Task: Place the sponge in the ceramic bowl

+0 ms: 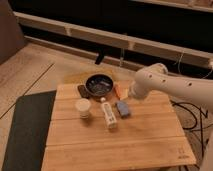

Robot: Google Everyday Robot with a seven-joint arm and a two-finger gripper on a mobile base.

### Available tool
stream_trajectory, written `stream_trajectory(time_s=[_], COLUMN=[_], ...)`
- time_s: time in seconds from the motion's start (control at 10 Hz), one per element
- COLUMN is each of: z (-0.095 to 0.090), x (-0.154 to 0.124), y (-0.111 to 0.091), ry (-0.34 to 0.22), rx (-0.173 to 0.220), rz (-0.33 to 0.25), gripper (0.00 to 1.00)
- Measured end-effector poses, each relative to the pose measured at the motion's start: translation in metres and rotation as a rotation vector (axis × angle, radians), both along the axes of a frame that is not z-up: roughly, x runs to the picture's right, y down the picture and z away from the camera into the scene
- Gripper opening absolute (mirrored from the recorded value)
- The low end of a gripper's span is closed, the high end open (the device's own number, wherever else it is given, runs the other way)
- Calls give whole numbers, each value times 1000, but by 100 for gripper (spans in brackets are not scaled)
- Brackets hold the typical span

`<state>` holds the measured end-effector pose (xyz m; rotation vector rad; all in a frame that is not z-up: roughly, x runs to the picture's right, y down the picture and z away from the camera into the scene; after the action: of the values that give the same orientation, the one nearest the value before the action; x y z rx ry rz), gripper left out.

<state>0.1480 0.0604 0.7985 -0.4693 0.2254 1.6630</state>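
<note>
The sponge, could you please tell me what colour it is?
The sponge is blue-grey, clearest in the camera view; the gripper hovers well above the table.

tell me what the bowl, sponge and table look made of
The bowl: likely glazed ceramic, dark with glossy glints inside. The sponge: seemingly soft foam, matte blue-grey block. The table: wood, pale planks with visible seams. The hand hangs well above the table.

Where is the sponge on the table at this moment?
In the camera view the sponge lies on the wooden table, just right of the white bottle and nearer than the dark bowl; the pincer hangs well above the table.
</note>
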Motion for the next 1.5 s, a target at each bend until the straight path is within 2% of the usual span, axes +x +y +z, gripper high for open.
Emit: stream_trajectory(time_s=[0.1, 0.3, 0.5, 0.7, 0.8, 1.0, 1.3, 1.5], z=[12, 28, 39, 50, 61, 77, 96, 106], x=[5, 3, -3, -16, -28, -36, -29, -24], y=[-5, -13, -5, 12, 27, 40, 47, 51], ry=[-6, -32, -57, -84, -104, -119, -109, -104], rx=[23, 71, 73, 44, 9, -38, -93, -126], rz=[11, -14, -60, -126, -195, -280, -336, -338], gripper=[65, 65, 65, 65, 65, 65, 65, 65])
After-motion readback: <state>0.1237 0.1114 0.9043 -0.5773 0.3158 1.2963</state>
